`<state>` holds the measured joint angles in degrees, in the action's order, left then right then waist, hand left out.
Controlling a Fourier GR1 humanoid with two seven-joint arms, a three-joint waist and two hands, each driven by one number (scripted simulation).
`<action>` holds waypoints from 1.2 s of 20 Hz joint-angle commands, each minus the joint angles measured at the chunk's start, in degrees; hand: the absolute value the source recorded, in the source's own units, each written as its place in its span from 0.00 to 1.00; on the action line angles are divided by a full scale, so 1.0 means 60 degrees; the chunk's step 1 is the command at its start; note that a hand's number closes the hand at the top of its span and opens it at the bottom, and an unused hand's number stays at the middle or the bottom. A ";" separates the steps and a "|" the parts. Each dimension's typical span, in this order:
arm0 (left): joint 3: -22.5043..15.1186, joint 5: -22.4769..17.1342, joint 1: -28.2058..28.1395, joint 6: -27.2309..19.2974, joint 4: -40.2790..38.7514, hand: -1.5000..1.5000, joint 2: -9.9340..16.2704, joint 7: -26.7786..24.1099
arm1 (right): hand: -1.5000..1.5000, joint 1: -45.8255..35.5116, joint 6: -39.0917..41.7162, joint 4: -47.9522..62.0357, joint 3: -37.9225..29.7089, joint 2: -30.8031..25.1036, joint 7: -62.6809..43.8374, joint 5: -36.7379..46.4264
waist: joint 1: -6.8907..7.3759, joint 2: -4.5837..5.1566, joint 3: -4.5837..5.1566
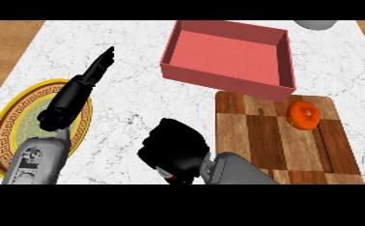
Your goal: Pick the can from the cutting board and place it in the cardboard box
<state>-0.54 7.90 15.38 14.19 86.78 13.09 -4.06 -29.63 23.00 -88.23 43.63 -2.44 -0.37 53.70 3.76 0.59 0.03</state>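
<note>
1. The head view looks down on a white marble desk (135, 94).
2. A wooden cutting board (271, 138) lies at the desk's near right corner.
3. An orange fruit (303, 115) sits on the cutting board, close to the board's far right corner. Nothing is touching it.
4. A reddish cardboard box (228, 56) sits just behind the board, near the far edge of the desk. Its top is open.
5. The left robot hand (89, 77) is over the left side of the desk. Its fingers are straight and pressed together, pointing to the far edge. It holds nothing.
6. The right robot hand (173, 148) is at the near edge, just left of the board. It looks curled up, and it holds something red and white.
7. A plate (21, 116) with a gold rim lies at the left edge, partly under the left arm.
8. A grey round thing (315, 24) peeks in at the far right corner.
</note>
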 commanded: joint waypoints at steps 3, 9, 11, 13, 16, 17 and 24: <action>0.0237 0.0113 0.0151 -0.0201 -0.0439 0.50 -0.0023 -0.0228 | 1.00 -0.2198 -0.1446 0.0195 0.0399 0.0394 -0.0474 -0.0859 | -0.0349 -0.0063 0.0001; 0.0430 -0.0141 -0.0191 0.0160 -0.0064 0.50 0.0245 -0.0126 | 1.00 -0.3547 -0.1680 -0.0066 -0.1253 0.0404 -0.2090 -0.2267 | -0.0393 -0.0101 0.0003; 0.0329 0.0049 -0.0390 -0.0036 0.0011 0.50 0.0145 -0.0039 | 1.00 -0.3539 -0.1749 -0.0371 -0.2200 0.0405 -0.2750 -0.2502 | -0.0481 -0.0119 -0.0001; 0.0108 0.0256 -0.0437 -0.0252 0.0164 0.50 -0.0087 -0.0136 | 1.00 -0.3908 -0.2101 0.0000 -0.2608 0.0406 -0.3641 -0.2698 | -0.0451 -0.0116 0.0002; 0.0084 0.0376 -0.0688 -0.0339 0.0551 0.50 -0.0057 -0.0162 | 1.00 -0.4436 -0.2665 0.0867 -0.3355 0.0406 -0.4016 -0.2545 | -0.0417 -0.0101 0.0001; 0.0257 0.0178 -0.0037 -0.0167 0.0005 0.50 -0.0001 0.0126 | 1.00 -0.5126 -0.2744 0.1483 -0.3916 0.0406 -0.4059 -0.2828 | -0.0421 -0.0051 0.0005; 0.0264 0.0091 -0.0489 0.0017 0.0410 0.50 0.0033 0.0013 | 1.00 -0.6551 -0.3298 0.4438 -0.5665 0.0153 -0.3216 -0.2628 | -0.0331 -0.0030 0.0003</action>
<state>1.61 8.21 13.50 14.05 88.00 13.54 -4.05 -62.86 4.82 -71.84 15.70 -0.54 -21.84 37.98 1.23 0.21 0.04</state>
